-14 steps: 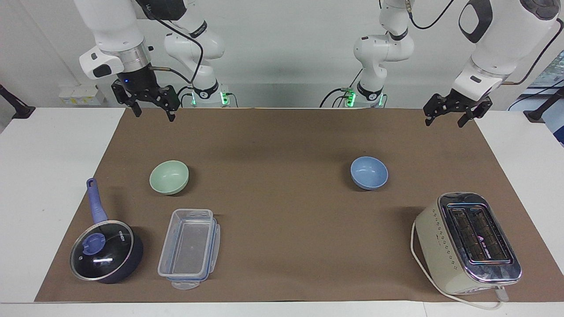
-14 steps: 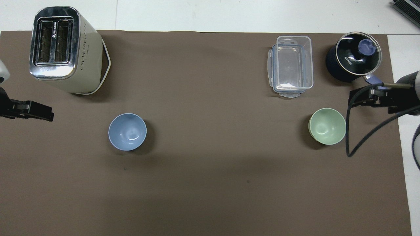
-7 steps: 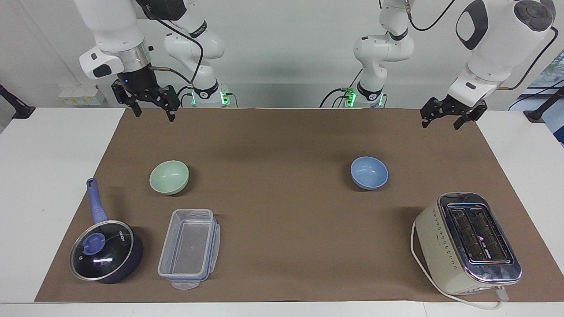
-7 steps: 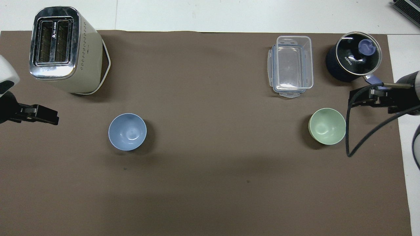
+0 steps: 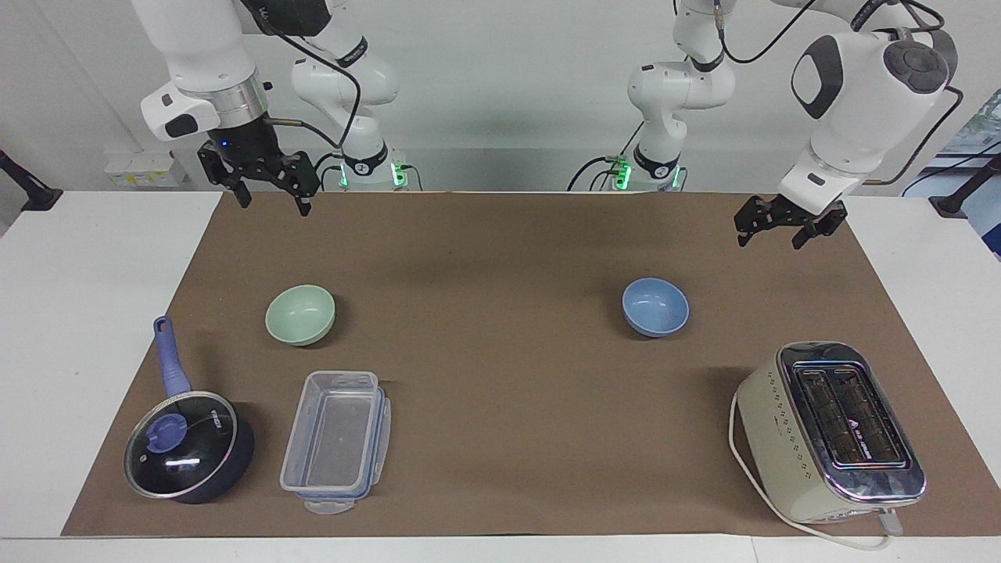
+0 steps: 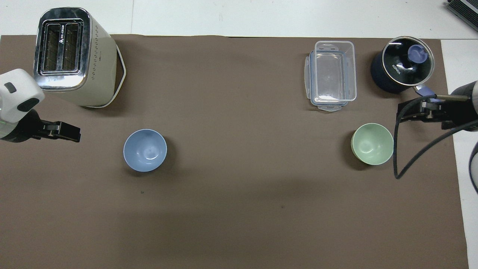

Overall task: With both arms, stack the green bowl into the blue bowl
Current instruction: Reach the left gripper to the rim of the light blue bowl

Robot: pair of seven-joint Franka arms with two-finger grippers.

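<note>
While both bowls sit untouched, nothing is stacked yet and I judge the work to be at its opening reach.

Green bowl (image 5: 300, 313): upright on the brown mat (image 5: 500, 250) toward my right arm's end, nearer to me than the clear plastic container (image 5: 336, 441) and the lidded saucepan (image 5: 188, 457).

Blue bowl (image 5: 655, 306): upright toward my left arm's end, well apart from the green one, nearer to me than the toaster (image 5: 830, 431).

Left claw (image 5: 769, 233): up in the air over the mat at my left arm's end, empty, fingers spread.

Right claw (image 5: 273, 197): raised over the mat, at my right arm's end, empty, fingers spread; this arm waits.

Why so placed: each bowl lies on its own arm's side, so I judge one arm should carry green toward the middle and the other should mind blue.

Open room: the wide bare strip of mat between the bowls gives a free path.

Edges: the saucepan's handle (image 5: 170, 356) points past the green bowl and lies near it, and the toaster stands tall near the blue one; a low sweep there could clip either.
</note>
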